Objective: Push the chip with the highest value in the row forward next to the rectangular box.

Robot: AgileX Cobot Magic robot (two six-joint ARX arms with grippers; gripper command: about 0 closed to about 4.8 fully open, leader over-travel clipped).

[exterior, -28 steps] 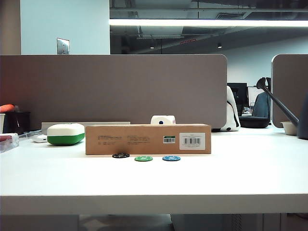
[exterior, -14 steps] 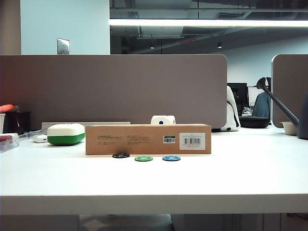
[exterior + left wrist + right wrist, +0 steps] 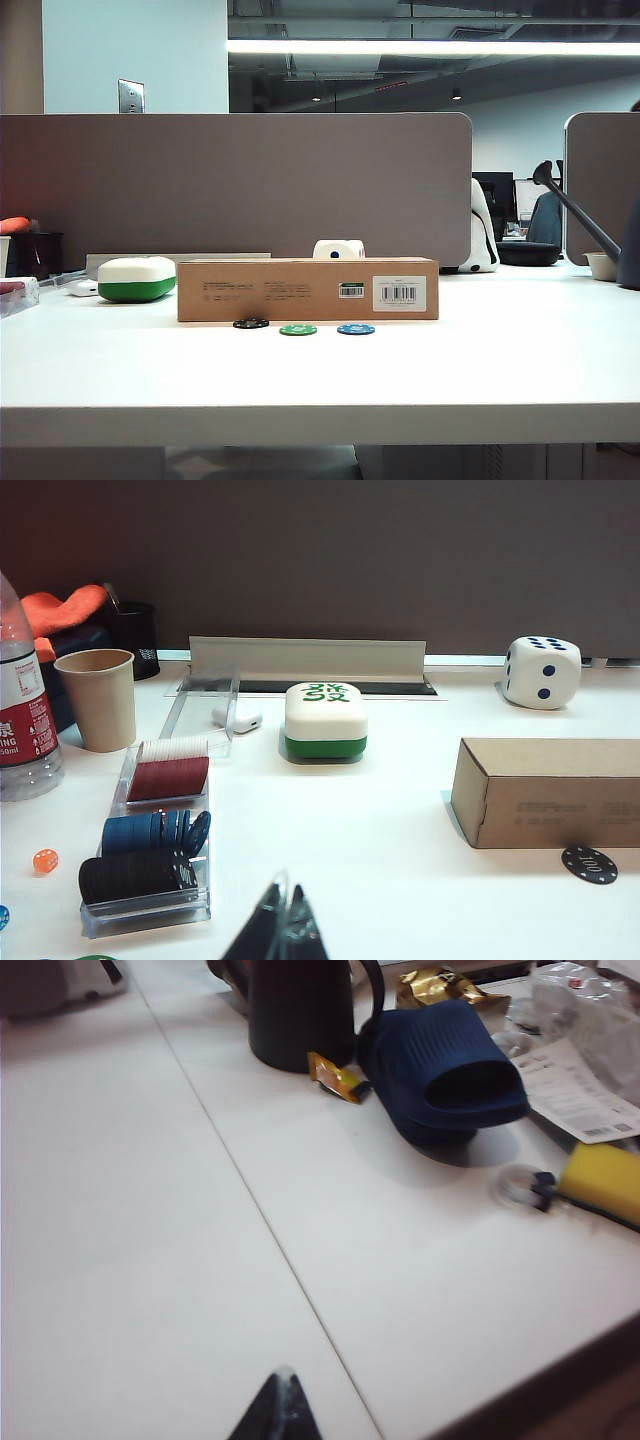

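Black chip (image 3: 251, 323) sits leftmost in the row, touching or just short of the cardboard box (image 3: 308, 289), a step nearer it than the green chip (image 3: 298, 329) and blue chip (image 3: 356, 328). We judge our left gripper (image 3: 283, 917), its fingers together, the nearer one: the chip (image 3: 589, 864) lies ahead and off to its right. Our right gripper (image 3: 279, 1400), also closed, hangs over bare tabletop (image 3: 130, 1260), well apart.

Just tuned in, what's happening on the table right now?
Nothing is being handled. The black chip lies beside the cardboard box, ahead of the green chip and blue chip. The left gripper is shut, back from the box; the right gripper is shut over bare table, away from the chips.
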